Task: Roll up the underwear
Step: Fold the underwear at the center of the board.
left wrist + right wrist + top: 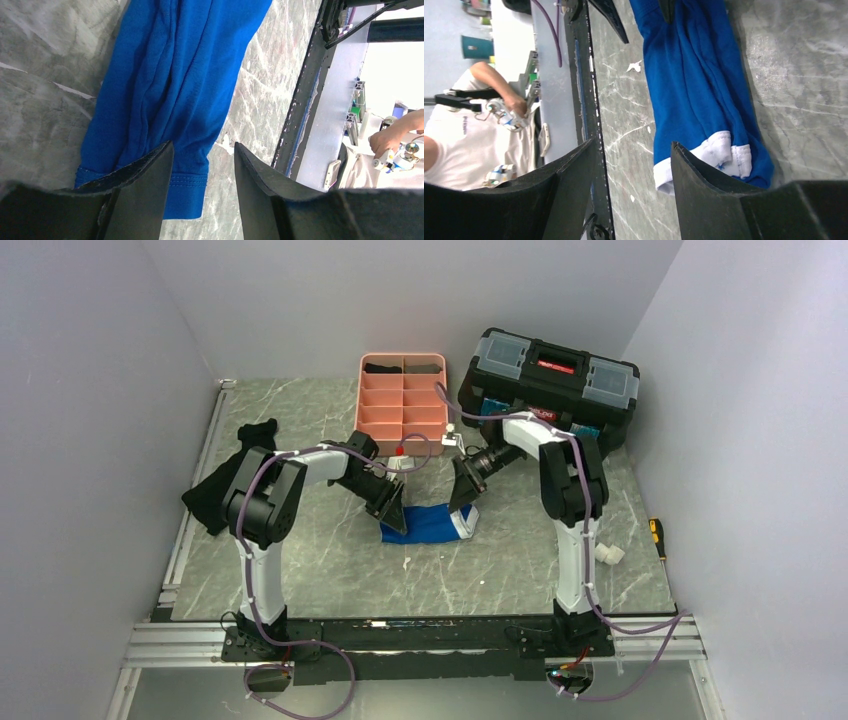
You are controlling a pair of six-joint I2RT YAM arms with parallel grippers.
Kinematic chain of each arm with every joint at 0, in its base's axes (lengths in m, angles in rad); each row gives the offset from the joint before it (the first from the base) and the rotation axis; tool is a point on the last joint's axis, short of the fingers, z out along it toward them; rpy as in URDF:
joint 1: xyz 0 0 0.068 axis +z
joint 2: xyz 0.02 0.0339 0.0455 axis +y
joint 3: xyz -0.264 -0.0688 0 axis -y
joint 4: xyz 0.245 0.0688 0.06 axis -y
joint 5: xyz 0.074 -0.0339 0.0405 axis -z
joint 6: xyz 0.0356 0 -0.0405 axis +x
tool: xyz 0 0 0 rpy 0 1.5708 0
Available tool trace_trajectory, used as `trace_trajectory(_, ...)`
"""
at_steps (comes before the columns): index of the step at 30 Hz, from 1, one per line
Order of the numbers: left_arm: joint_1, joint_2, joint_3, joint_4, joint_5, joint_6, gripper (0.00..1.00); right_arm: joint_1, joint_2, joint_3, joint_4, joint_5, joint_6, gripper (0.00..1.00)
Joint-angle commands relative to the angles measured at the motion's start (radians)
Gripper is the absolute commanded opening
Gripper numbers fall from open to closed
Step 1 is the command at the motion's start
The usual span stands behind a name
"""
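Observation:
The underwear (430, 523) is bright blue, folded into a long strip, and lies flat on the marble table between the two arms. Its white waistband end points right. My left gripper (392, 515) hangs over the strip's left end, open. In the left wrist view the blue hem (187, 195) shows below and between the spread fingers of the left gripper (204, 146), ungripped. My right gripper (462, 498) stands open over the right end. In the right wrist view the white band (716, 152) lies beside one finger of the right gripper (633, 144), with bare table between the jaws.
A pink divided tray (403, 390) sits behind the underwear, with dark rolls in its far cells. A black toolbox (548, 380) stands at the back right. Black cloth (225, 480) lies at the left. A screwdriver (657, 537) and a small white object (610, 553) lie at the right edge.

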Motion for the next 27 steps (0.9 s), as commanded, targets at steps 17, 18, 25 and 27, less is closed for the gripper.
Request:
trace_trajectory(17,0.011,-0.068,0.002,0.016,0.008,0.029,0.58,-0.004,0.066,-0.02,0.144,0.05,0.1,0.55)
trace_trajectory(18,0.012,-0.078,0.009,0.006,0.022,0.046,0.59,-0.003,0.051,-0.016,0.127,0.047,0.091,0.55)
trace_trajectory(25,0.013,-0.185,0.016,-0.063,0.088,0.157,0.69,-0.003,0.017,0.048,0.023,0.031,0.028,0.56)
trace_trajectory(27,0.012,-0.203,0.009,-0.084,0.088,0.178,0.69,-0.004,0.013,0.06,-0.002,0.026,0.016,0.56)
